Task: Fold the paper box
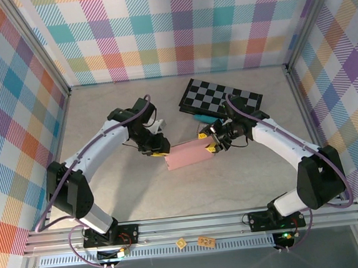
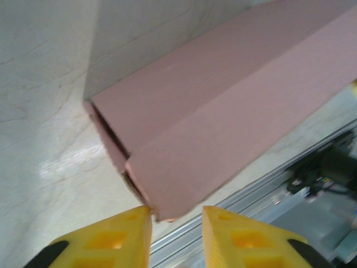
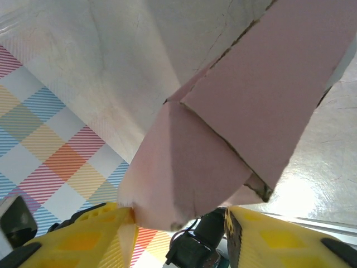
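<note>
The dusty-pink paper box (image 1: 190, 155) lies as a long, mostly closed carton on the table's middle, one arm at each end. At its left end, my left gripper (image 1: 158, 149) is open. In the left wrist view the box's near corner (image 2: 223, 123) pokes between the yellow fingertips (image 2: 177, 215), touching the left one and clear of the right. At the right end, my right gripper (image 1: 210, 145) is closing on the end flap. The right wrist view shows the flap (image 3: 195, 162) spanning the gap between the fingers (image 3: 179, 215), folded partway inward.
A black-and-grey checkered board (image 1: 219, 96) lies behind the right gripper with a teal object (image 1: 202, 117) at its near edge. Plaid walls enclose the table on three sides. The aluminium rail (image 1: 193, 223) runs along the front.
</note>
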You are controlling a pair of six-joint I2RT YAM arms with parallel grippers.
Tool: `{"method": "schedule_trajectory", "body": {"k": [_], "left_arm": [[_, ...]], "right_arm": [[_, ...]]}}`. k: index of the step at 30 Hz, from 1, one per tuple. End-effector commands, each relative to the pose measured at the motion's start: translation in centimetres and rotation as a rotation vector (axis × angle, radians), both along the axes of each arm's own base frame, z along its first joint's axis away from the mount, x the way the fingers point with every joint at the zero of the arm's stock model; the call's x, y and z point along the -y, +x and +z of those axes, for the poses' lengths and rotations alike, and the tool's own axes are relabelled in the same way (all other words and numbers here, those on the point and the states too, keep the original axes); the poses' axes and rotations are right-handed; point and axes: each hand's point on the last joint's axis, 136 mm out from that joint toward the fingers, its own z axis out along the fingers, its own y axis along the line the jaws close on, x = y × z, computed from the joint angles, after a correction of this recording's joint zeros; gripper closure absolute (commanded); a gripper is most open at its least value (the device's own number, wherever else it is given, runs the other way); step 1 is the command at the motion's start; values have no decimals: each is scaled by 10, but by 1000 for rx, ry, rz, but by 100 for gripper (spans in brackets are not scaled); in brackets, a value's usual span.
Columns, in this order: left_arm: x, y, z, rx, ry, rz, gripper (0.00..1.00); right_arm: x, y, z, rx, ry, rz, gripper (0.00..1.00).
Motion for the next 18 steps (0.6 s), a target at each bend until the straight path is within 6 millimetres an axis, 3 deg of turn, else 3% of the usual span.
{"method": "schedule_trajectory", "body": {"k": [1, 6, 12, 14, 18], "left_arm": [[7, 3, 32, 32, -141, 107, 68], [-7, 13, 48, 25, -178, 385, 67], [-27, 14, 43, -95, -353, 889, 63], [-39, 10, 35, -129, -384, 1063, 51], [-37, 15, 34, -158, -455, 1173, 42]], "right_arm": [[6, -4, -18, -33, -39, 7, 55], [7, -6, -19, -38, -43, 9, 57], [6, -5, -21, -37, -42, 14, 58], [6, -5, -21, -35, -43, 13, 58], [5, -4, -21, -35, -39, 17, 58]]}}
